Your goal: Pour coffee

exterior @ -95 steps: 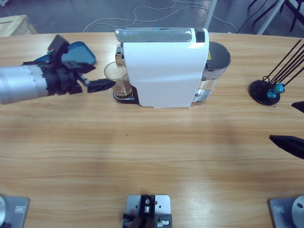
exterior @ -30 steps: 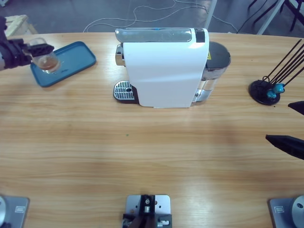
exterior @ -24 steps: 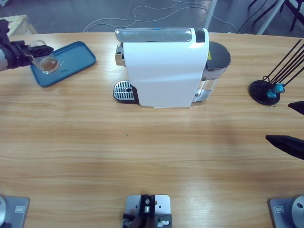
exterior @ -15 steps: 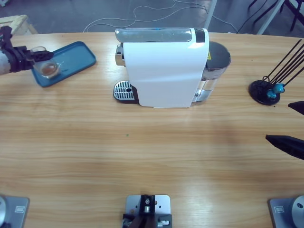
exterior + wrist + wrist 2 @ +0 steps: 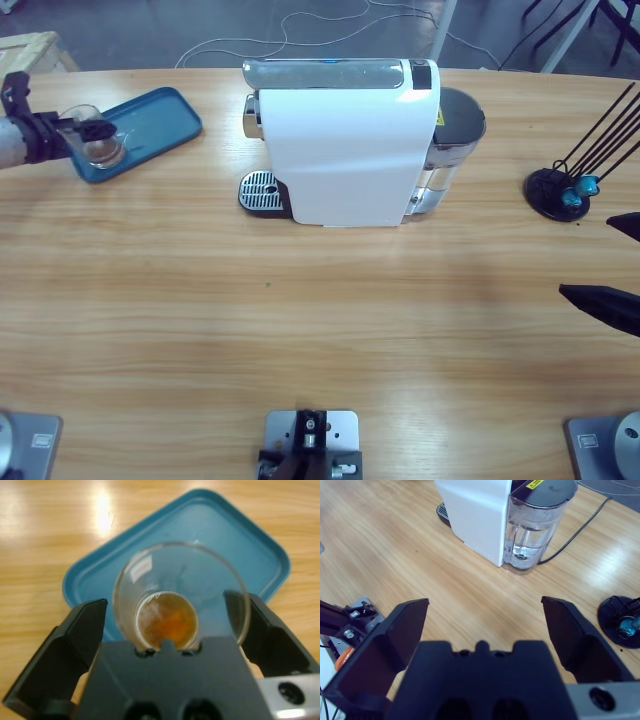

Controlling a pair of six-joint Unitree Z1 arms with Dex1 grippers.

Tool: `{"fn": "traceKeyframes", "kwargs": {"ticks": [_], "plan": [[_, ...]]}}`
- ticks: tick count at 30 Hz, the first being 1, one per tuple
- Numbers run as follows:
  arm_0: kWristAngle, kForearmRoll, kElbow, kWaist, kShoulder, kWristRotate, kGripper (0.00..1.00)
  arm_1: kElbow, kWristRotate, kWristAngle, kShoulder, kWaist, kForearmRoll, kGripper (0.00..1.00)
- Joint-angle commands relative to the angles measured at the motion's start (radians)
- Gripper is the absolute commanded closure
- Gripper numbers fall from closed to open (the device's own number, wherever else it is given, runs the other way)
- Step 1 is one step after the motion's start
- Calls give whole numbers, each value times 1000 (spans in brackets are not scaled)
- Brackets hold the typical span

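Seeing the glass (image 5: 180, 597) with the coffee (image 5: 167, 620) now over the blue tray (image 5: 160, 118), upper left of the high view, off the machine (image 5: 345, 140). Left gripper (image 5: 172, 625) jaws look wide, glass apparently released. Right gripper (image 5: 485, 620) wide, idle. I judge delivery nearly done.

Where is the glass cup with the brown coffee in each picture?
High view: the glass cup sits far left, over the blue tray, at the left gripper.
Left wrist view: the cup fills the middle, between the black jaws, with the coffee at its bottom and the tray behind it.
Right wrist view: not in it.
Shared landmark: the blue tray shows in the high and left wrist views.
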Motion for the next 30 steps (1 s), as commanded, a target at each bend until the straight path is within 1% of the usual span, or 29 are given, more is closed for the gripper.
{"fn": "traceKeyframes", "kwargs": {"ticks": [1,3,7,9,10,13,16,17,19,21,25,27,30], "plan": [[37,101,63,9,-229,-10,13,29,-12,4,4,0,-8,0],[37,194,57,5,-368,-10,13,28,-12,4,4,0,-8,0],[37,434,27,-20,-668,-10,13,29,-17,4,4,0,-8,0],[37,597,-4,-59,-836,-10,13,29,-18,4,4,0,-8,0],[30,668,-16,-96,-902,-12,13,29,-19,4,5,0,-8,0],[31,811,-20,-311,-1029,-29,13,28,-19,5,12,0,-9,0],[33,883,3,-477,-1040,-51,13,28,-19,12,20,0,-9,0],[24,881,16,-517,-1030,-53,13,27,-19,12,23,0,-10,0],[4,860,30,-594,-957,-51,13,26,-19,19,25,0,-10,0],[-42,835,33,-644,-849,-28,19,26,-19,31,25,0,-10,0],[-40,779,33,-734,-659,-26,27,28,-20,32,31,0,-13,0],[-27,770,37,-761,-625,-36,27,28,-20,35,28,0,-13,0],[-27,755,74,-790,-624,-46,27,29,-20,30,32,0,-14,0]]}}
